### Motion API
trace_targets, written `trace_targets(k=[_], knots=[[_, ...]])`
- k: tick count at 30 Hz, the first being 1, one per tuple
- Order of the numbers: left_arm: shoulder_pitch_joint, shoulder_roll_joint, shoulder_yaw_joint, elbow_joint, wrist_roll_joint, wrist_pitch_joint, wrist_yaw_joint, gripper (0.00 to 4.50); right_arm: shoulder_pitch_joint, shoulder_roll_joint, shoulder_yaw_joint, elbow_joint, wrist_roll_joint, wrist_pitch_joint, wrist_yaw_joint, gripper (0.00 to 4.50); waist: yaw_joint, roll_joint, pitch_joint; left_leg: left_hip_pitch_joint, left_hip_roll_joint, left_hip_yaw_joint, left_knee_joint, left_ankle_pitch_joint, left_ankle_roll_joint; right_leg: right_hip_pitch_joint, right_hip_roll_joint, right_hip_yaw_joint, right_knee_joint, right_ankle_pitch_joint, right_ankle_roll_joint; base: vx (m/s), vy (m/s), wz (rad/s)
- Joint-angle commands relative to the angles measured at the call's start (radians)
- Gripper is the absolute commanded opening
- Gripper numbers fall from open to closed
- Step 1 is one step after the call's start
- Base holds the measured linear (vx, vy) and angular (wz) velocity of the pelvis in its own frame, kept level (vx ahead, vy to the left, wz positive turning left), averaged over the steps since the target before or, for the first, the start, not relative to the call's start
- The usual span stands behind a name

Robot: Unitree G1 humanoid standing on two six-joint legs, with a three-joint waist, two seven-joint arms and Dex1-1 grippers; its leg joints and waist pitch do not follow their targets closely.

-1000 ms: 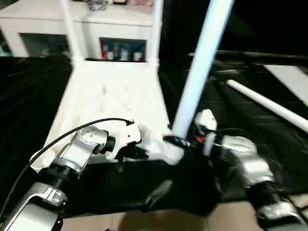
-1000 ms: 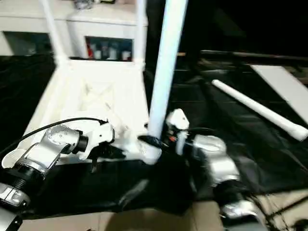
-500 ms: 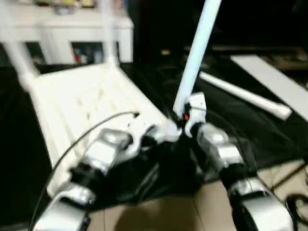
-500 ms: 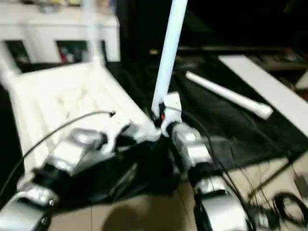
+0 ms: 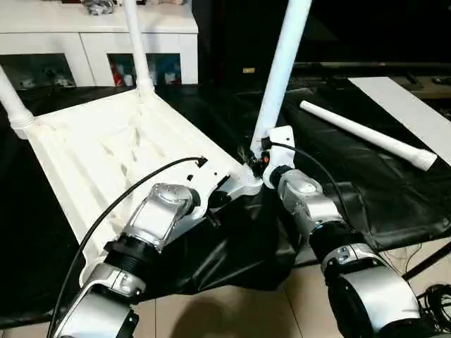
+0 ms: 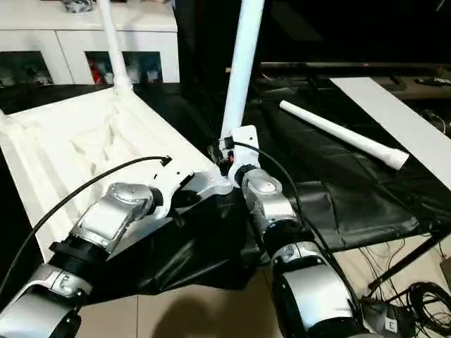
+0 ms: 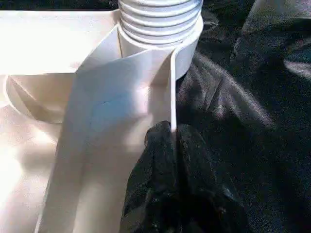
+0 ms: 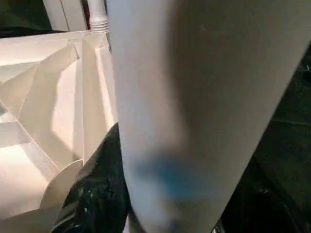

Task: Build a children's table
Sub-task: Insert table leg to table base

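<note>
At the near corner of the upturned table top [image 5: 106,151], the third leg [image 5: 280,70] now stands steep in its round socket, leaning slightly away from the robot; a second ago it leaned at a similar angle but the corner lay lower and nearer in the head views, and the whole scene has since swung, which reads mostly as the camera turning rather than the parts travelling; both forearms have drawn closer together over that corner. The right gripper [image 8: 146,213] is clamped around the leg's lower end, its black fingers [image 8: 97,194] on either side of the tube just above the socket; the left gripper [image 7: 173,145] is pinched shut on the thin rim wall of the top, right beside the ribbed collar [image 7: 160,22] of the leg, so one arm steadies the top while the other works the leg. Two legs already rise from the far corners: one at the back [image 5: 137,42], one at the left edge [image 5: 14,102]; the fourth leg [image 5: 366,134] lies loose on the black cloth [image 5: 366,190] to the right, well apart from the top, with a flat white board [image 5: 409,105] beyond it. Judging from this, the third leg is entering or seating in its socket; whether it is fully home cannot be told, since the joint is partly hidden by the grippers. One leg then remains.
</note>
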Motion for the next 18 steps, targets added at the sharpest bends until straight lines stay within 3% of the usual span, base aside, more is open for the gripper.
trace_targets(k=[1,9,18], knots=[[-0.029,0.021,0.019,-0.027,0.004,-0.004,0.004,0.00,0.080,-0.024,0.001,0.156,-0.041,0.078,-0.024,1.85,0.000,0.011,-0.023,-0.007,0.027,0.001,-0.074,-0.186,0.019,0.025,-0.080,0.057,-0.101,-0.082,-0.174,0.000,0.000,0.00],[-0.017,0.031,0.009,-0.037,-0.010,-0.015,-0.006,0.00,0.076,-0.017,0.024,0.170,-0.058,0.039,0.029,1.85,0.000,0.004,-0.018,0.000,0.029,0.006,-0.078,-0.250,0.013,0.010,-0.081,0.067,-0.109,-0.156,-0.169,0.000,0.000,0.00],[-0.011,0.047,0.005,-0.047,-0.012,-0.020,-0.019,0.00,0.079,-0.010,0.026,0.170,-0.070,0.004,0.053,1.85,0.001,0.001,-0.015,0.000,0.029,0.008,-0.080,-0.248,0.017,0.005,-0.083,0.070,-0.115,-0.185,-0.159,0.000,0.000,0.00]])
